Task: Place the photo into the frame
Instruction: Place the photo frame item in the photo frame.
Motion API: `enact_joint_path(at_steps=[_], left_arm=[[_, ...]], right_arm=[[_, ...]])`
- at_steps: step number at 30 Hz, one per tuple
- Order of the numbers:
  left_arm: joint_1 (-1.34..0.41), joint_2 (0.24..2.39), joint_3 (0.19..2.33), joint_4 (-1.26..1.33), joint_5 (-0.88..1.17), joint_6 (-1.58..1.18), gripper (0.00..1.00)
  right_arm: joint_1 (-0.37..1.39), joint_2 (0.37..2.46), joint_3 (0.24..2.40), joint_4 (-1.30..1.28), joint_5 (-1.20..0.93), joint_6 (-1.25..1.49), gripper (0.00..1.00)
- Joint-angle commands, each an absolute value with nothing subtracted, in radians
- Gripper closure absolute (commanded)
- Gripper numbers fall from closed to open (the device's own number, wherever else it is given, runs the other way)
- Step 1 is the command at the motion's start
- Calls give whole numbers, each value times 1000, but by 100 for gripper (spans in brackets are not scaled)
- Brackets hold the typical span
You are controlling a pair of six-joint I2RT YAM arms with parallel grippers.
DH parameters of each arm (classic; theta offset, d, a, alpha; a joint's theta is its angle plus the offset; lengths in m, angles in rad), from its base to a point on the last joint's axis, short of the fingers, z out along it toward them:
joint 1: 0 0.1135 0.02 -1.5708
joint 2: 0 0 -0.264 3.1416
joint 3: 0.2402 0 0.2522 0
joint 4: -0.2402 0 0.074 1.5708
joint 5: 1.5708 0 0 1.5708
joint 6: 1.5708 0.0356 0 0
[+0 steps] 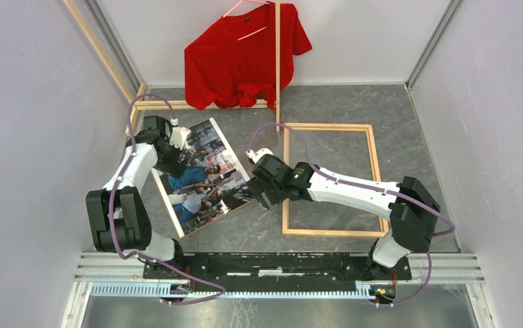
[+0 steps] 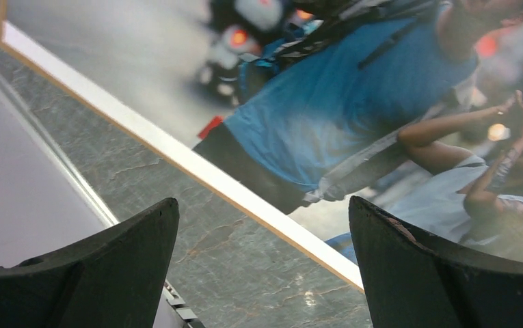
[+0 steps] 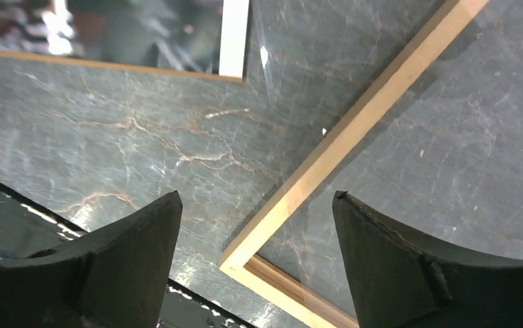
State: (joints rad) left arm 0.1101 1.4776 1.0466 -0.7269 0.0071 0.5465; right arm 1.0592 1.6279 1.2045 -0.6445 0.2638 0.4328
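**Photo and frame lying apart, both grippers empty**

The photo (image 1: 200, 178) lies picture side up on the grey marbled table (image 1: 409, 137), turned at an angle. It is just left of the frame (image 1: 286, 178), and the two do not touch. The frame lies flat with its open back facing up, so the print can go into it from above.

The left gripper (image 2: 264, 212) hangs over the photo's left white border with its jaws spread wide and nothing between them, probably placed to take that edge. The right gripper (image 3: 257, 198) hovers over the bare strip of table between the print and the frame's near-left corner. Its jaws are also spread and hold nothing.

A thin brown line runs under the white border. It may be a board beneath the print, but the wrist views do not settle this.

The print has not yet been carried across (the whole transfer remains to be done).
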Motion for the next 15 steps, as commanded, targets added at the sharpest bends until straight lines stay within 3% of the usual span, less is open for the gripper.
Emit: enact_joint_path(at_steps=[1,7,15], left_arm=[[26,1443,1005,-716,4,484,0],[-241,1417,942,-706,-86,413,0],[-485,1418,975,-687,-48,315,0]], right_arm=[[966,1528,1241,-548,145,386,9],[603,1479,1241,-482,-71,235,5],[283,1734,1365,-468,-262,130,6]])
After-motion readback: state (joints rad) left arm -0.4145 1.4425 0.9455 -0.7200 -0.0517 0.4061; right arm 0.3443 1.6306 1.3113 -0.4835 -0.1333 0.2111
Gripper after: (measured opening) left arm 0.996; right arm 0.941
